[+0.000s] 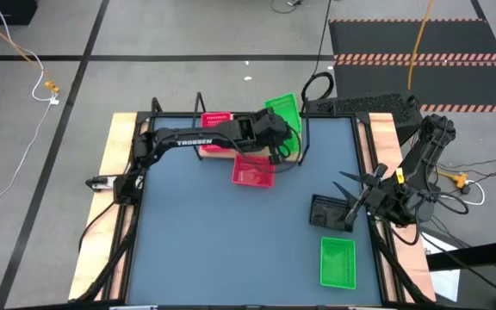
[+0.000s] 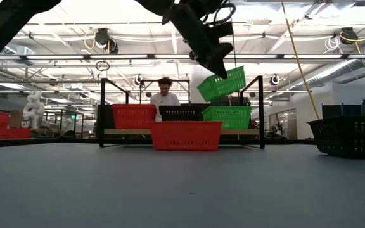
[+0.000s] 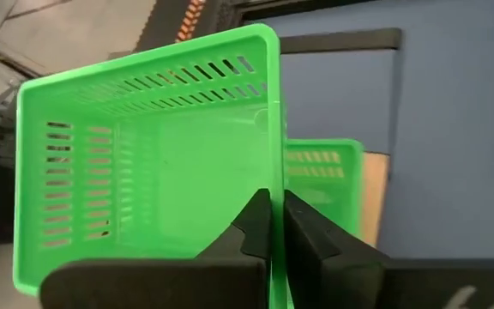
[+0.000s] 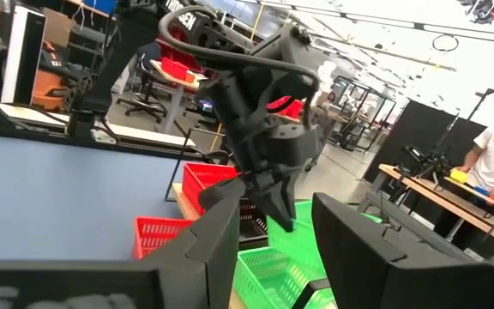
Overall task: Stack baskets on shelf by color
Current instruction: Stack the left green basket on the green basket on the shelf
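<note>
One bright green slotted plastic basket [image 2: 222,83] hangs tilted in the air above the shelf, pinched by the left gripper [image 2: 217,68].

From above, the left gripper [image 1: 275,129] reaches over the light-wood shelf on its thin black frame [image 1: 218,154]; a red mesh basket [image 1: 254,170] lies on the blue-grey tabletop [image 1: 213,241] just in front of it; the right gripper [image 1: 351,200], fingers spread and empty, sits beside a black basket [image 1: 329,211], with another green basket [image 1: 337,261] nearer the front edge; at table height, red [image 2: 133,116], black [image 2: 182,113] and green [image 2: 227,116] baskets line the shelf; a person [image 2: 164,92] stands behind; in the left wrist view, the fingers [image 3: 311,236] clamp the held basket's [image 3: 144,163] rim.
</note>
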You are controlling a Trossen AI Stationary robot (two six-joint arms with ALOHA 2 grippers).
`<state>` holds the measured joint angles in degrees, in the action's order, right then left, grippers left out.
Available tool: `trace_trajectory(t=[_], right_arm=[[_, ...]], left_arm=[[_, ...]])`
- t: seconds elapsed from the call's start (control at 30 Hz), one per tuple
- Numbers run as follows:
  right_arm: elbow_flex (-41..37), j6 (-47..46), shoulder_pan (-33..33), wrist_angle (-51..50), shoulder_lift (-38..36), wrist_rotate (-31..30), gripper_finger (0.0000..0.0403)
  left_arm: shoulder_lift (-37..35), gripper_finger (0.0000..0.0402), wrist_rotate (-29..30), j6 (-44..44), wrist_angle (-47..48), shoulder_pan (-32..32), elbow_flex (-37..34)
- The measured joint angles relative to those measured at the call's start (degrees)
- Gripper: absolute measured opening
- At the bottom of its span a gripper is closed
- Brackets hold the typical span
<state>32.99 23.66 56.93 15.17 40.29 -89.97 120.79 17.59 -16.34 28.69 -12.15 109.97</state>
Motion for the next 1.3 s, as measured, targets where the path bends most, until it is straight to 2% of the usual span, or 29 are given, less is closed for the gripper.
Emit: trace_trajectory(t=[0.13,0.4,0.7,1.0,1.3], right_arm=[[0.0,0.0,0.0,0.1,-0.2,0.0,0.0141],[0.0,1.3,0.0,1.3,-0.5,0.0,0.0141],[0.0,4.5,0.0,3.1,-1.9,0.0,0.0141],[0.0,8.4,0.0,5.6,-2.2,0.0,0.0141],[0.0,9.2,0.0,6.9,-2.2,0.0,0.0141]], left_arm=[[0.0,0.0007,-0.4,0.0,1.4,0.6,0.0],[0.0,0.0037,-1.6,1.8,2.9,0.6,0.0],[1.3,0.0008,-1.7,3.0,2.9,0.8,0.1],[2.0,0.0082,-1.8,3.0,5.1,1.1,0.1],[1.9,0.0112,-1.7,3.4,4.5,1.7,0.0]])
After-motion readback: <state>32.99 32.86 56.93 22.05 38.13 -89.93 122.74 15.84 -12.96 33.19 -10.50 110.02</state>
